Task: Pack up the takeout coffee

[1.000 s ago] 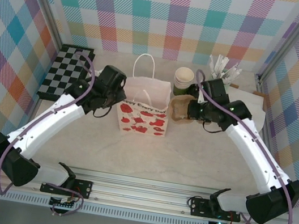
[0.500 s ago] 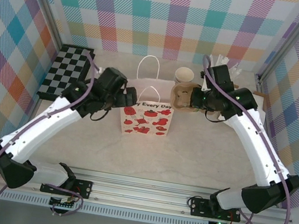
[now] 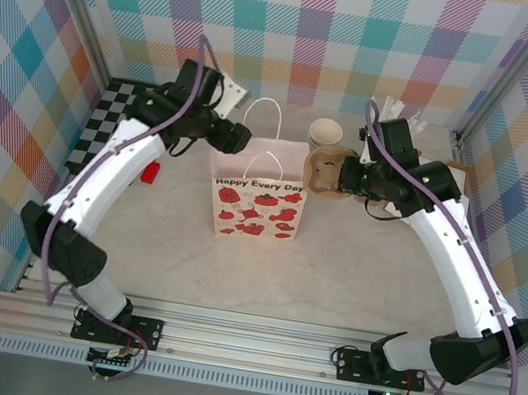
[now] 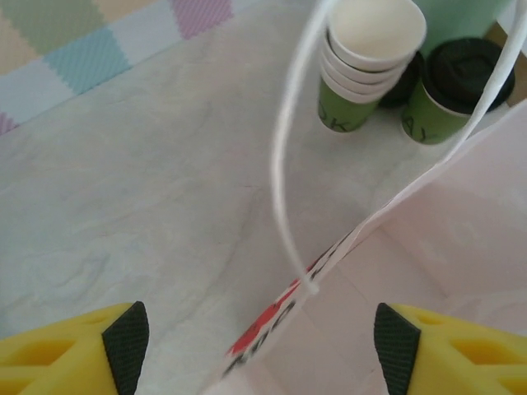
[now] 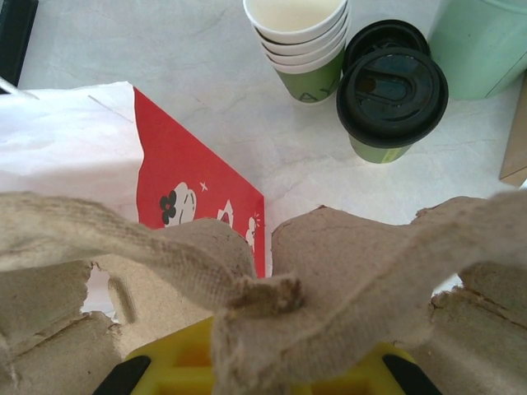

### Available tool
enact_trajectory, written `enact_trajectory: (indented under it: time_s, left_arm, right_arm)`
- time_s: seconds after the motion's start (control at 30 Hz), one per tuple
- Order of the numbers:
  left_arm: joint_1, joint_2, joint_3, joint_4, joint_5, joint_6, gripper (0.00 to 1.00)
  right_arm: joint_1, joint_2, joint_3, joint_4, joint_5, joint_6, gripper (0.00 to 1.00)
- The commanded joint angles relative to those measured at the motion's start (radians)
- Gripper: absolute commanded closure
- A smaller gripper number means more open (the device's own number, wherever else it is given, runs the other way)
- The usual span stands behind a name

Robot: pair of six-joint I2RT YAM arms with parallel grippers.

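The takeout coffee (image 5: 391, 90), a green cup with a black lid, stands on the table beside a stack of lidless cups; it also appears past the bag's handle as the lidded cup (image 4: 457, 78). My right gripper (image 3: 340, 178) is shut on a brown pulp cup carrier (image 5: 346, 271), held above the right top edge of the white paper bag (image 3: 253, 201). My left gripper (image 4: 259, 350) is open at the bag's left rim (image 4: 346, 247), one finger on each side of it.
A stack of lidless green cups (image 5: 300, 41) stands left of the lidded one. A mint tumbler (image 5: 482, 45) of wrapped sticks is at the back right. A checkerboard (image 3: 114, 127) and a small red object (image 3: 151, 172) lie left of the bag.
My left arm has swung up and back, its gripper now at the bag's left rim. My right gripper lifted the carrier a little higher at the bag's right top edge.
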Motion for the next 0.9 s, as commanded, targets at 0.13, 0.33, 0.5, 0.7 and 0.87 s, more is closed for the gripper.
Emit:
enact_trajectory:
  time_s: [0.13, 0.33, 0.5, 0.7, 0.87]
  left_arm:
    - [0.035, 0.139, 0.157, -0.023, 0.2, 0.102, 0.57]
    - [0.037, 0.125, 0.153, -0.026, 0.205, -0.009, 0.86]
    - [0.02, 0.055, 0.092, -0.007, 0.254, -0.148, 0.97]
    - [-0.034, 0.009, 0.046, 0.003, 0.162, -0.354, 1.0]
    - [-0.094, -0.019, 0.014, -0.007, 0.112, -0.447, 1.0]
  right_arm:
    - [-0.004, -0.038, 0.035, -0.031, -0.089, 0.034, 1.0]
    - [-0.004, 0.037, 0.19, -0.045, -0.272, 0.055, 1.0]
    - [-0.004, 0.136, 0.323, -0.009, -0.402, 0.105, 1.0]
    - [0.018, 0.268, 0.452, 0.025, -0.63, 0.18, 1.0]
    - [0.062, 0.334, 0.49, 0.035, -0.64, 0.188, 1.0]
